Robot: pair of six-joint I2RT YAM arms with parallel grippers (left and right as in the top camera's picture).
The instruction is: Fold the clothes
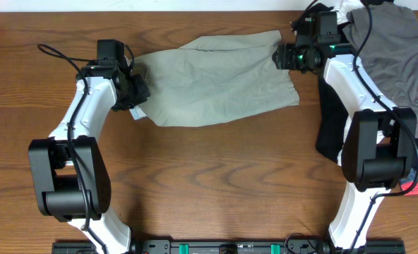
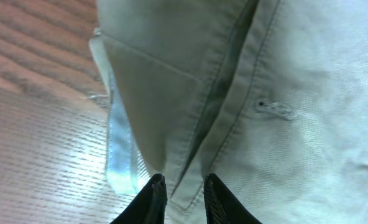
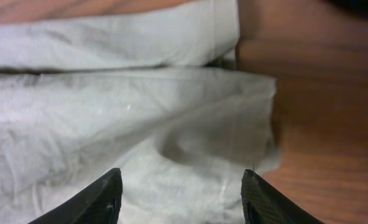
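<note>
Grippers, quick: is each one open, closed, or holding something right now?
Left gripper: closed, above the edge of the khaki garment, holding nothing.
Right gripper: open, fingers wide apart above the garment, holding nothing.

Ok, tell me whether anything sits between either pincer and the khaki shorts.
Nothing visible does. The left pincer hovers over one end of the shorts; the right pincer hangs open right over their other end. The grey garment lies off to the side, beyond the right arm.

Built of white moulded links (image 1: 80, 111), jointed by bulky black housings (image 1: 61, 187), strung with thin black cables (image 1: 51, 51), lit by green lamps (image 1: 303, 51) at right wrist, tipped with black gripper fingers (image 2: 153, 202).
</note>
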